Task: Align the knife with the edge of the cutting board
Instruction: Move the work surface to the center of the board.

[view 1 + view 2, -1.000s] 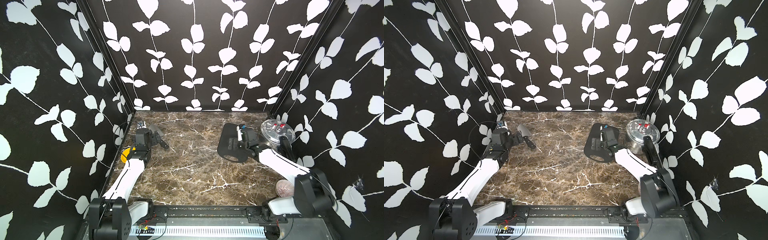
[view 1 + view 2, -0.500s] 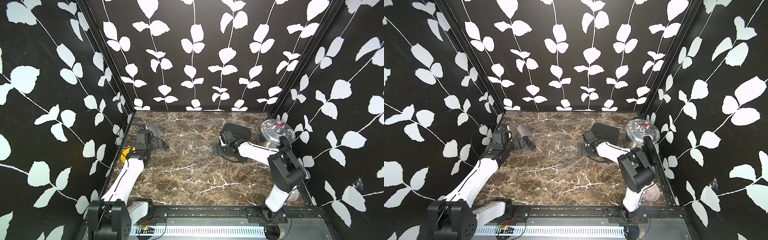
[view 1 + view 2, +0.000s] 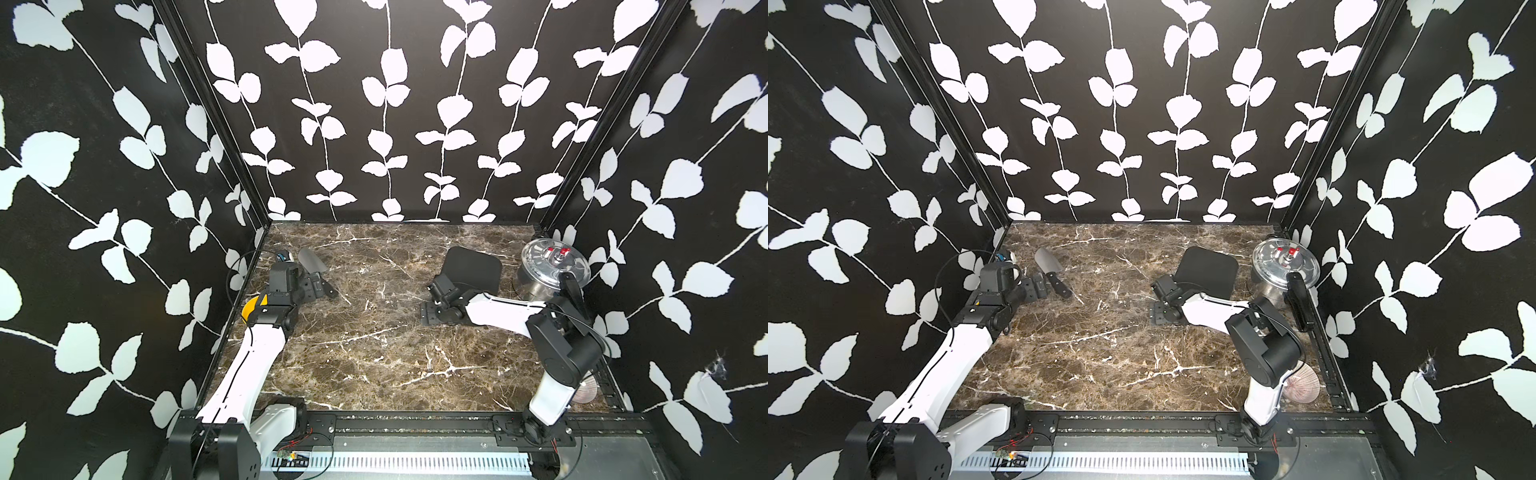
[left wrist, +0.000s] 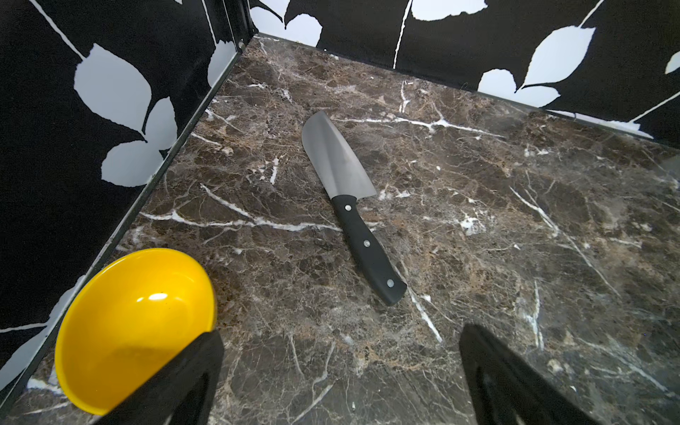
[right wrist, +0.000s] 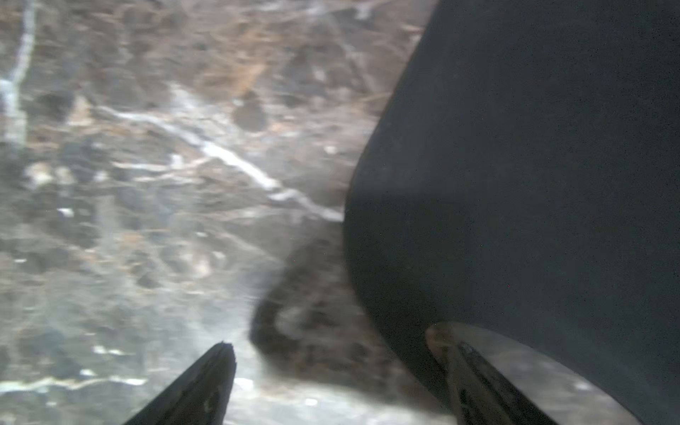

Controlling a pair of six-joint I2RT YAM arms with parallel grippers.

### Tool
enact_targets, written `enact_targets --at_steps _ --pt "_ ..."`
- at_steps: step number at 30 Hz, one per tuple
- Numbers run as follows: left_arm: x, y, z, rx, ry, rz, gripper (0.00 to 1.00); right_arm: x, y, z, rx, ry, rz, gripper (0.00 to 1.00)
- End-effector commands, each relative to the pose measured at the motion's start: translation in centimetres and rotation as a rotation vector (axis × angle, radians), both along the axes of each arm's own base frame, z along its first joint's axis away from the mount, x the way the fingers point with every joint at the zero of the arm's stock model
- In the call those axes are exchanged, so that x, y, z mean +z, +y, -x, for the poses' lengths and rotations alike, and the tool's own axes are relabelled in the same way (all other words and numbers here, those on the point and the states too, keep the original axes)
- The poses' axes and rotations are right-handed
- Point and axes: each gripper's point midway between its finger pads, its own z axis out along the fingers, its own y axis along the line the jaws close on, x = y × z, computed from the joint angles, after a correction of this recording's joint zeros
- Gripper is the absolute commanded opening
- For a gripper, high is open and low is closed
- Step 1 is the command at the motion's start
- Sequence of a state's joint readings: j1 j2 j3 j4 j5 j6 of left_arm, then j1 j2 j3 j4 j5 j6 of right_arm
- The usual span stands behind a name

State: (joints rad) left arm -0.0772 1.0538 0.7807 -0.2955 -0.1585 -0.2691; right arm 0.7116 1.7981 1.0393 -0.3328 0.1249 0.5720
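Left gripper spread, arm stretched forward low; we see the knife flat on the tabletop just ahead, untouched. Right gripper spread, forearm low, one jaw in the cut-out of the cutting board.

Even bright light; sharp top views; heavy blur in right wrist view.

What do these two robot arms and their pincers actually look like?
The left arm and right arm are smooth white shells linked by chunky rounded black joints. Each ends in a black wrist block and a gripper, the left gripper and right gripper, with two flat black fingers. A thin black cable loops beside the left wrist.
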Motion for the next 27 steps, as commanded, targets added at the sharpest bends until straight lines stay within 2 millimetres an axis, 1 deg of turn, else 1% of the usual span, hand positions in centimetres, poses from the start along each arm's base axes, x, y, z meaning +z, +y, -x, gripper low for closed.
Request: enact_targets --at_steps 1,3,4,5,6,7,8,9,11,13,15,17,20,22,24,26,27 --pt "0.0 -0.1 0.2 -0.005 0.021 -0.001 0.98 -1.0 5.5 2.6 0.061 0.081 -0.092 0.91" --pt "0.0 -0.1 0.3 -0.001 0.019 0.006 0.99 -0.5 8.3 2.6 0.089 0.067 -0.123 0.91" --pt "-0.1 -0.2 0.4 -0.002 0.018 0.01 0.99 -0.5 10.2 2.7 0.111 0.07 -0.144 0.91" --pt "-0.1 -0.3 0.4 -0.007 0.014 0.015 0.98 -0.5 11.6 2.5 0.125 0.072 -0.157 0.91" --pt "-0.2 -0.5 0.5 -0.014 0.01 0.02 0.98 -0.3 13.1 2.2 0.14 0.073 -0.171 0.91" --pt "0.0 -0.6 0.6 -0.018 0.001 0.027 0.99 0.4 14.7 1.6 0.155 0.063 -0.196 0.91" --pt "0.0 -0.7 0.6 -0.023 -0.003 0.034 0.98 0.5 15.7 1.2 0.164 0.064 -0.205 0.91" --pt "0.2 -0.9 0.7 -0.03 -0.002 0.041 0.98 1.1 16.7 0.6 0.167 0.053 -0.218 0.91" --pt "0.3 -1.5 0.8 -0.057 0.016 0.058 0.98 3.0 17.7 -0.9 0.154 -0.003 -0.244 0.91" --pt "-0.1 -2.0 0.9 -0.072 0.051 0.078 0.99 5.4 17.7 -2.4 0.15 -0.076 -0.243 0.91" --pt "-0.8 -2.8 1.0 -0.085 0.078 0.107 0.98 7.1 16.6 -3.9 0.13 -0.114 -0.229 0.93" --pt "-1.4 -4.1 1.2 -0.11 0.1 0.114 0.99 7.9 14.5 -5.6 0.079 -0.106 -0.221 0.93" --pt "-2.5 -7.0 1.6 -0.156 0.136 0.114 0.98 8.0 10.0 -8.1 -0.004 -0.085 -0.182 0.93" --pt "-3.6 -9.1 1.9 -0.175 0.169 0.161 0.99 8.1 6.7 -9.7 -0.051 -0.099 -0.142 0.93" --pt "-5.0 -11.0 2.4 -0.179 0.217 0.195 0.98 8.2 3.8 -11.2 -0.082 -0.115 -0.119 0.94" --pt "-6.1 -13.0 2.8 -0.186 0.251 0.205 0.98 7.9 0.6 -12.9 -0.119 -0.114 -0.084 0.94" --pt "-6.6 -14.0 2.9 -0.189 0.265 0.21 0.98 7.6 -0.8 -13.4 -0.132 -0.107 -0.06 0.94"
